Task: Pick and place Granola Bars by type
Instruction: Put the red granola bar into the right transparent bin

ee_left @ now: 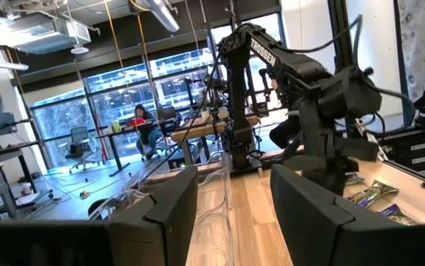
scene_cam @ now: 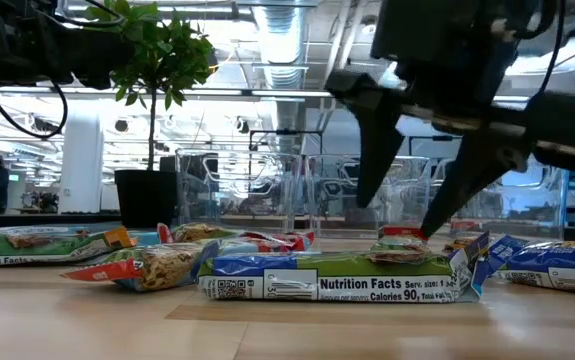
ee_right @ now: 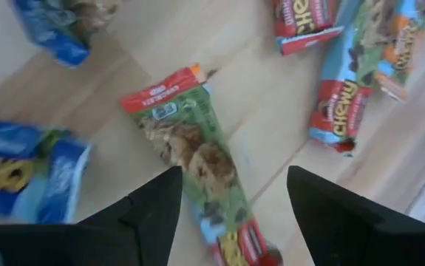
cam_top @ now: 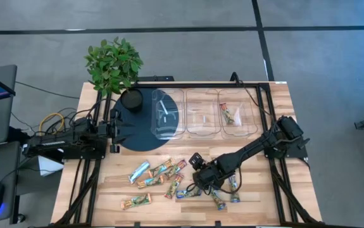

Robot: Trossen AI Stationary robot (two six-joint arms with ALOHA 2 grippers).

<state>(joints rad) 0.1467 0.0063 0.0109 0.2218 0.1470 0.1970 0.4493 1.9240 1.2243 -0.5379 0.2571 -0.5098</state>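
Several granola bars [cam_top: 163,177] in green, blue and red wrappers lie flat and scattered on the wooden table near its front edge. My right gripper [ee_right: 234,214] hangs open over them, pointing steeply down. Its fingers stand on either side of a green bar with red ends [ee_right: 190,155], which lies flat on the wood. In the low view the right gripper [scene_cam: 397,215] has its fingertips just above the bars. One more bar [cam_top: 231,115] lies in the rightmost clear bin. My left gripper [ee_left: 234,214] waits open at the table's left edge, holding nothing.
Three clear bins [cam_top: 202,114] stand in a row at the table's far side. A potted plant [cam_top: 113,63] stands on a dark round mat [cam_top: 137,130] at the far left. A long blue-wrapped bar [scene_cam: 337,275] lies nearest the front edge, and blue and red bars surround the right gripper.
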